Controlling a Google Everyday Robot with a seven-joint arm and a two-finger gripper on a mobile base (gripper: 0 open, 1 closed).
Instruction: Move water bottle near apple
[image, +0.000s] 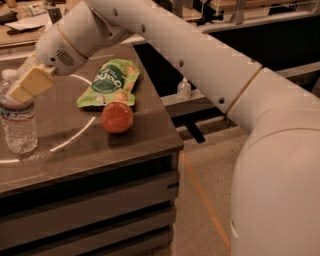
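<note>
The water bottle (18, 125), clear with a white cap and a label band, stands upright at the left edge of the dark table (100, 155). My gripper (27, 86) is at the bottle's shoulder, with one beige finger (31, 82) in front of it, and is shut on the bottle. The other finger is hidden behind the bottle. The red-orange apple (117, 117) sits on the table well to the right of the bottle, with a wide gap between them.
A green snack bag (110, 82) lies just behind the apple. A small pump bottle (184, 89) stands on a lower ledge beyond the table's right edge. My large white arm (210, 75) spans the upper right. Floor lies to the right.
</note>
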